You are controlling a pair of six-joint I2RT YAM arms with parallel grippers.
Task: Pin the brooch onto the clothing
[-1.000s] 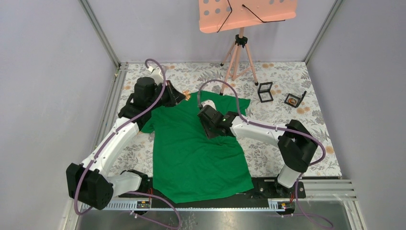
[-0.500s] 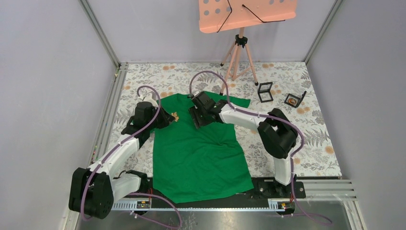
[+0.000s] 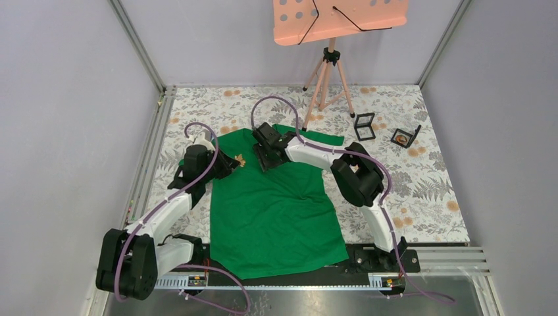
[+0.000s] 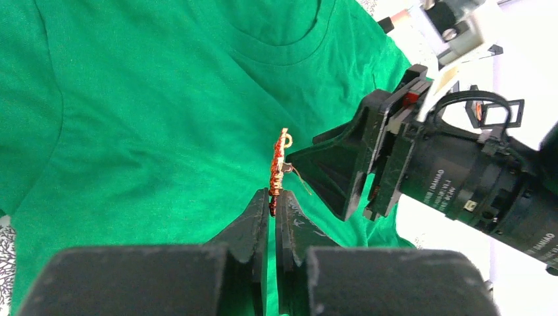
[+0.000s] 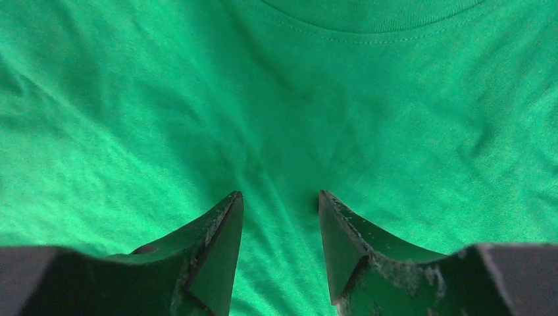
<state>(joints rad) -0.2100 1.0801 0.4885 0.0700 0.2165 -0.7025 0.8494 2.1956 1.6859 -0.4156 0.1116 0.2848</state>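
Observation:
The bright green T-shirt (image 3: 273,210) lies flat on the table, neck at the far end. My left gripper (image 3: 231,162) is shut on the gold and red brooch (image 3: 241,159), held over the shirt's left shoulder; in the left wrist view the brooch (image 4: 279,170) stands upright from the fingertips, its pin wire sticking out to the right. My right gripper (image 3: 263,161) is open, fingers (image 5: 220,224) pressed down onto the shirt (image 5: 276,99) just below the neckline. It also shows in the left wrist view (image 4: 342,164), close right of the brooch.
A pink music stand on a tripod (image 3: 329,72) is at the back. Two small black open boxes (image 3: 364,125) (image 3: 405,136) sit on the floral table cover at the back right. Grey walls close in both sides.
My right gripper has slid farther left and up the shirt toward the neckline. My left gripper, holding the brooch, came down toward the shirt's shoulder and is still moving slowly.

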